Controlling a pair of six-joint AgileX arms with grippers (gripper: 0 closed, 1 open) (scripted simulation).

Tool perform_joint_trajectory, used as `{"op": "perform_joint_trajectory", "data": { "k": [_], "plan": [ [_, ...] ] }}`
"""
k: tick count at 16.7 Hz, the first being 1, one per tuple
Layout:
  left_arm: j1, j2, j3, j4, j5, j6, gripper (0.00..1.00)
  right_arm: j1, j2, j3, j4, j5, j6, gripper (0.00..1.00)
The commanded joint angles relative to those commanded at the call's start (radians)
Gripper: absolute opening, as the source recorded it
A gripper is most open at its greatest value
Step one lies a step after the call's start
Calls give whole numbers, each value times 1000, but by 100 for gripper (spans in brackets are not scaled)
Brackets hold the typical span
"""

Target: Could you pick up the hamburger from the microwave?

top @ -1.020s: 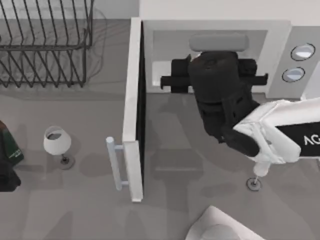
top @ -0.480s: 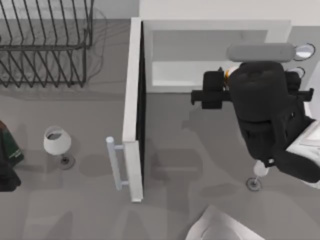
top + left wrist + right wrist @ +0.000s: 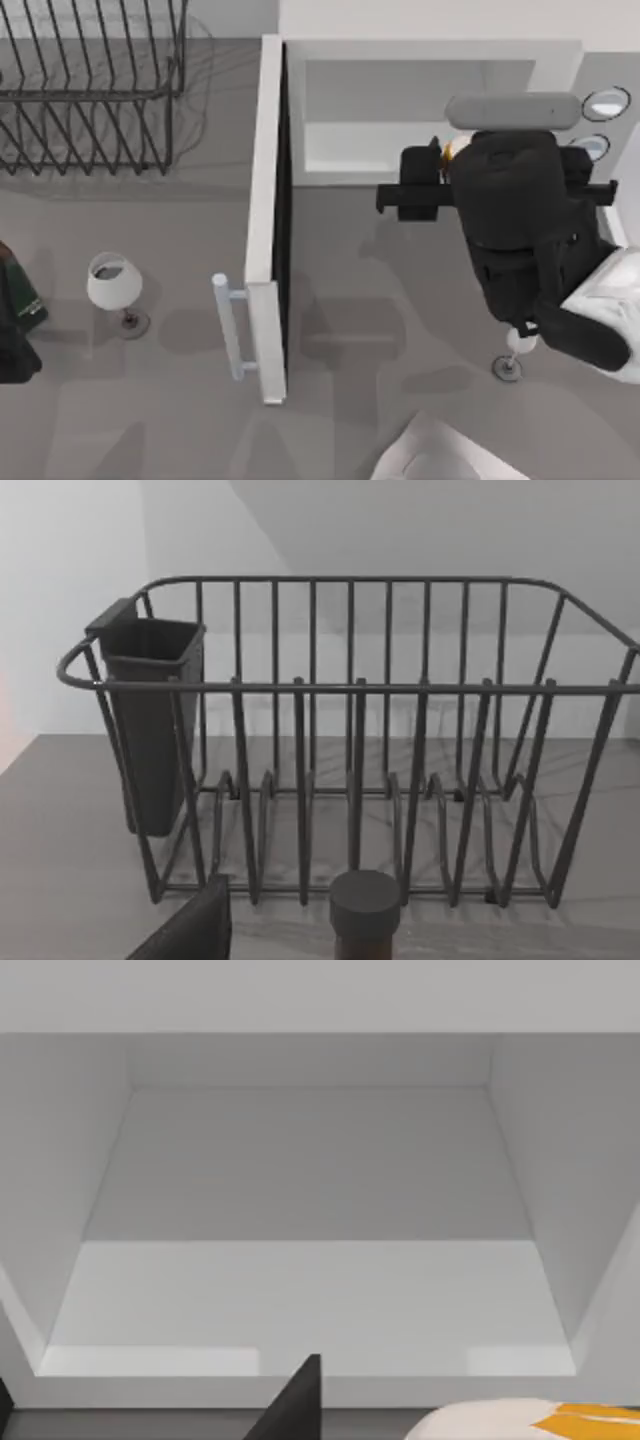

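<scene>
Landmark: microwave [image 3: 430, 110], door [image 3: 266, 220] swung open at its left

Left of it: black wire rack [image 3: 90, 85], one wine glass [image 3: 112, 283] on the table [image 3: 150, 400] left of the door. Left arm parked at the table's left edge, facing the rack; can't tell its jaws state. A dark cap [image 3: 365, 908] sits near the rack in the left wrist view

What changed: a second ago the right gripper [image 3: 500, 165] was at the middle of the cavity mouth; now it sits at the right end of the mouth, near the dials, barely shifted over the last half second. Cavity floor [image 3: 310, 1300] is bare. Hamburger [image 3: 457, 147] peeks out beside the gripper, outside the cavity; orange band visible in the right wrist view. Jaws look clenched on it, so the pick looks done

Count: 1 microwave, 1 hamburger, 1 rack, 2 dials [image 3: 606, 102], 2 glasses (second [image 3: 517, 345] in front of the microwave, under the right arm)
</scene>
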Motion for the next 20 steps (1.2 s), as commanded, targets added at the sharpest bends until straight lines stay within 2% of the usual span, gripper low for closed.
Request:
{"op": "perform_joint_trajectory", "data": {
  "k": [14,20],
  "plan": [
    [0,0,0,0,0,0,100,11,427,-148,567,0,15,0],
    [0,0,0,0,0,0,100,7,451,-177,606,3,22,0]
  ]
}}
